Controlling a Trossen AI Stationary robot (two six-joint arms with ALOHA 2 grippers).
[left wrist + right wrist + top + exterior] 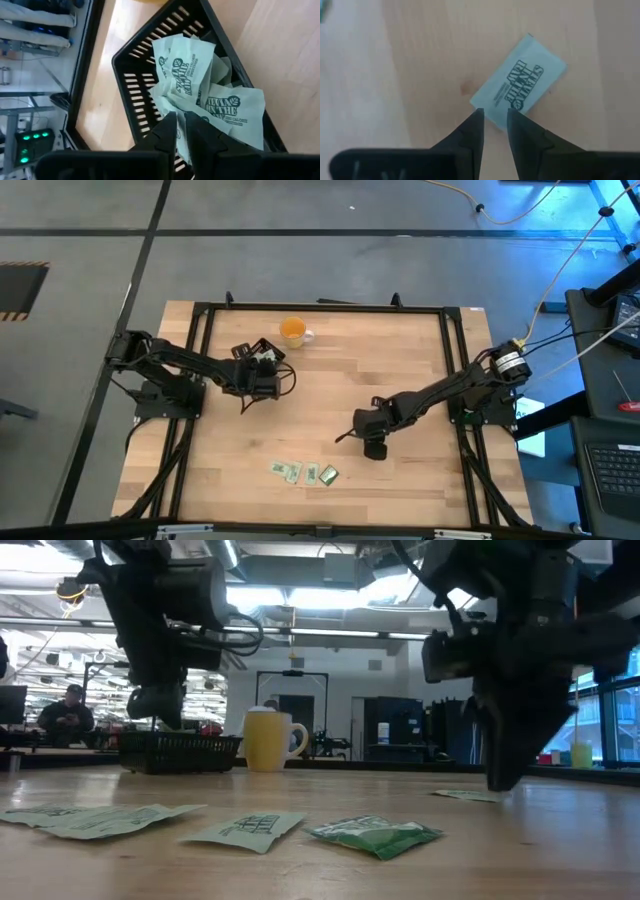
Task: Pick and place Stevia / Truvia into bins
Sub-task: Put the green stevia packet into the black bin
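The black tray (pixel 150 70) holds several pale green Stevia sachets (pixel 186 65), piled loosely. It stands left of centre (pixel 252 352) next to the orange cup. My left gripper (pixel 181 122) hangs over the tray's near side, its fingers a narrow gap apart with a sachet showing through the gap. My right gripper (pixel 495 116) points down, open, at one sachet (pixel 520 82) lying flat on the wood right of centre (pixel 465 796); that sachet's near short end lies at the fingertips. Four more sachets (pixel 305 473) lie near the table's front edge. My left gripper stands slanting down over the piled sachets; whether its fingertips (pixel 169 125) touch the sachet behind them, I cannot tell. My right gripper comes from above with its fingertips (pixel 476 120) at the flat sachet's near short end (pixel 492 114); whether they touch it, I cannot tell.
The orange cup (pixel 293 332) with a white handle stands just beyond the tray toward the far edge. A black frame (pixel 320 307) runs round the table. Bare wood lies between the two arms. A person (pixel 68 712) sits in the room behind.
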